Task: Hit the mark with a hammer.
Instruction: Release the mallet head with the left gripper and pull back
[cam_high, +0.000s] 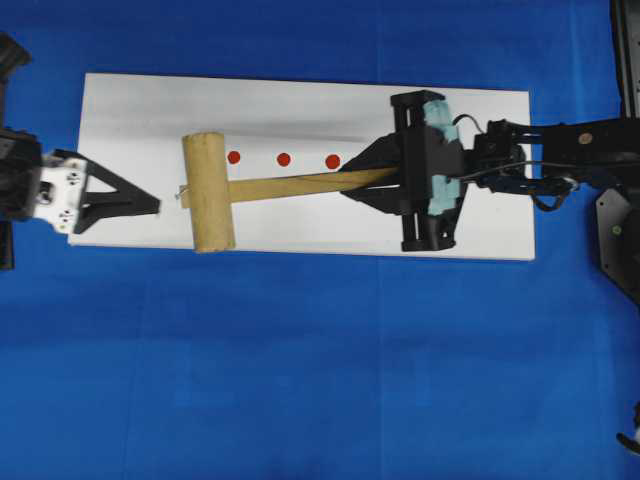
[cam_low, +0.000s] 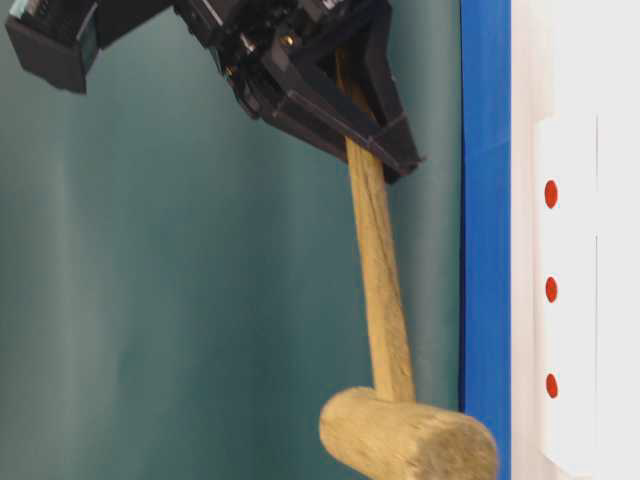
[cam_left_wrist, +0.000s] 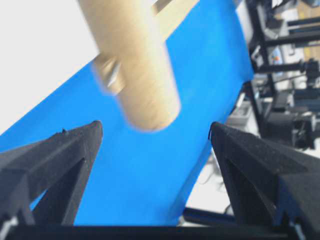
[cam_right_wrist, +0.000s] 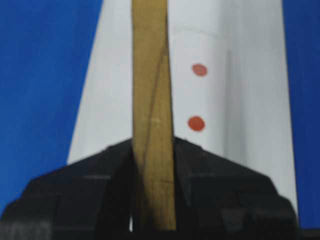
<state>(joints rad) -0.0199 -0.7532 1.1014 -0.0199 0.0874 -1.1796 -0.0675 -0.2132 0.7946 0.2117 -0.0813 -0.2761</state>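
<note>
The mark (cam_high: 284, 159) is the middle red dot of three on the white block (cam_high: 130, 120); it also shows in the table-level view (cam_low: 551, 290). My right gripper (cam_high: 352, 186) is shut on the handle of the wooden hammer (cam_high: 208, 192), also seen in the right wrist view (cam_right_wrist: 152, 142). The head (cam_low: 410, 440) hangs a little off the block, just beyond the outer dot (cam_high: 234, 157) and left of the mark. My left gripper (cam_high: 150, 205) is open and empty, close to the blurred head (cam_left_wrist: 135, 65).
Blue cloth (cam_high: 300, 380) covers the table around the block. The right arm (cam_high: 570, 150) reaches in from the right edge. Stands and cables (cam_left_wrist: 285, 100) lie beyond the table edge. A second red dot (cam_high: 333, 161) sits just ahead of the right fingertips.
</note>
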